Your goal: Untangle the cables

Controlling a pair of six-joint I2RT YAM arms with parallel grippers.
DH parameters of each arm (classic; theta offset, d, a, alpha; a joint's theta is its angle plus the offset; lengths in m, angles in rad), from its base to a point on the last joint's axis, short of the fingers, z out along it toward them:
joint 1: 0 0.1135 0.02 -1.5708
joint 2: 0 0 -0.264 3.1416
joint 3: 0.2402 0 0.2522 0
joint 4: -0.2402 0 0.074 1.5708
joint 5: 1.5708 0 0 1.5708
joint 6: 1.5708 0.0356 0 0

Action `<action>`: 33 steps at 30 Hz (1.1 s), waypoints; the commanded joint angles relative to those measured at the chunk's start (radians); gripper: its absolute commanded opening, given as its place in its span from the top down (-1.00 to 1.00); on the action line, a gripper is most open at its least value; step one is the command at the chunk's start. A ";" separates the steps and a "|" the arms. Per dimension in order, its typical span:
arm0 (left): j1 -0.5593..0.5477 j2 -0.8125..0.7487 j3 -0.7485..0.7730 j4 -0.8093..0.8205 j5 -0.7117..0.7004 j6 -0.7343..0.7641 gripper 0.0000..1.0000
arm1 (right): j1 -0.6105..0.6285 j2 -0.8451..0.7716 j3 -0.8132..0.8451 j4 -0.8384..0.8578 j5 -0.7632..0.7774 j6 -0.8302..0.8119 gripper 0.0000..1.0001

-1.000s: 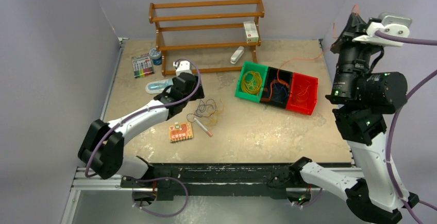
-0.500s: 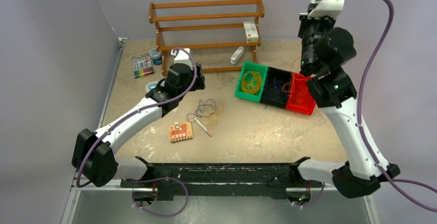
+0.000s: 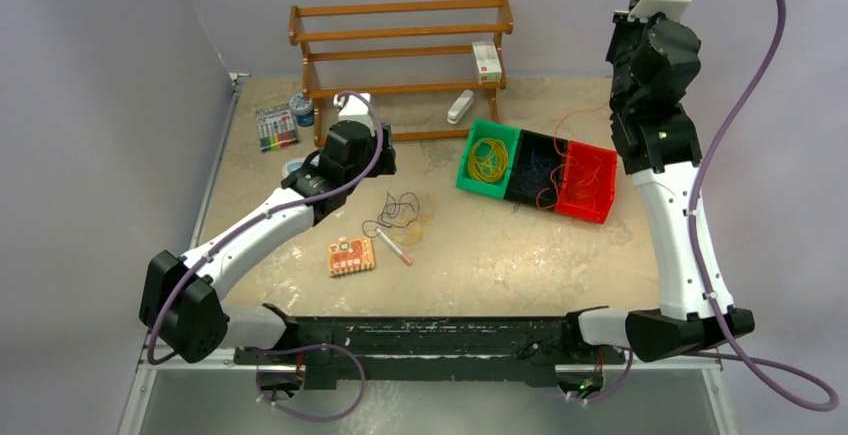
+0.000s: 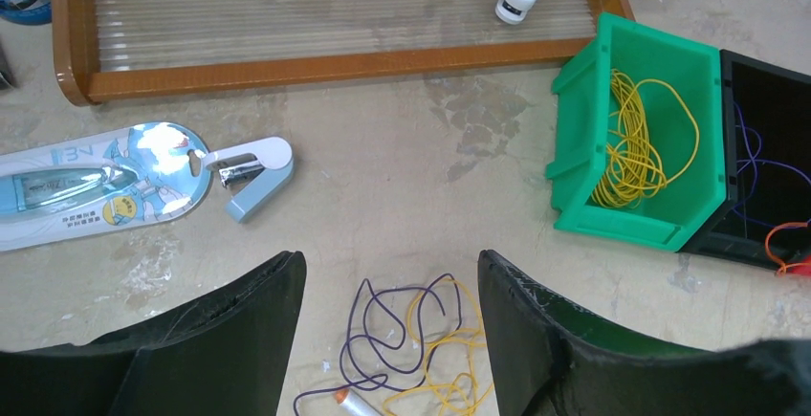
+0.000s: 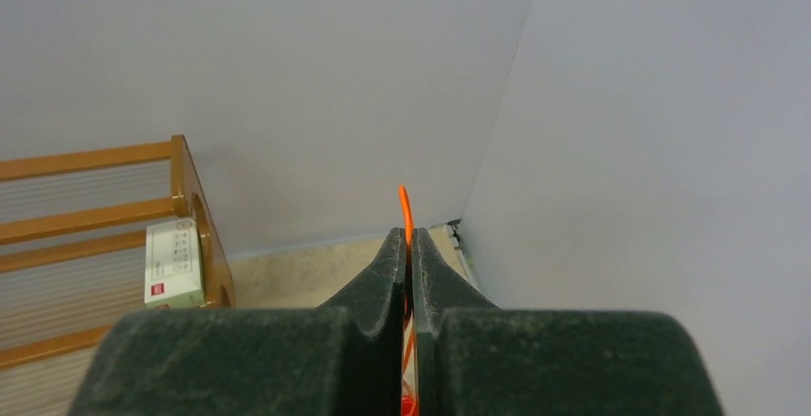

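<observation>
A loose tangle of dark blue and yellow cables point(image 3: 402, 213) lies on the table; it also shows in the left wrist view point(image 4: 421, 339). My left gripper point(image 4: 387, 263) is open and empty, just above and behind the tangle; it also shows in the top view point(image 3: 383, 160). My right gripper point(image 5: 408, 236) is raised high at the back right and shut on a thin orange-red cable point(image 5: 405, 208). That cable point(image 3: 585, 112) trails down to the bins. A green bin point(image 3: 470, 167) holds yellow cable point(image 4: 631, 148). A black bin point(image 3: 541, 141) holds blue strands. A red bin point(image 3: 590, 205) stands beside it.
A wooden rack point(image 3: 400, 50) stands at the back with a white box point(image 3: 486, 60) and a stapler point(image 3: 459, 107). A toothbrush pack point(image 4: 86, 186) and a small blue stapler point(image 4: 253, 172) lie by the left gripper. An orange board point(image 3: 350, 256) and a pen point(image 3: 393, 246) lie near the tangle. Markers point(image 3: 276, 127) lie at the left.
My right arm has swung from the far right down and back, straightening, and carries the orange-red cable lower. My left gripper has drawn back a little from the tangle.
</observation>
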 commanded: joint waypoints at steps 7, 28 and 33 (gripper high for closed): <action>0.005 -0.006 0.044 0.022 -0.015 0.024 -0.29 | -0.026 -0.001 0.089 0.029 -0.046 0.037 1.00; 0.005 -0.008 0.041 0.021 -0.004 0.023 -0.28 | -0.042 0.088 0.275 0.043 0.088 -0.069 1.00; 0.005 -0.008 0.043 0.021 -0.005 0.023 -0.27 | -0.058 0.080 0.182 0.047 0.101 -0.054 1.00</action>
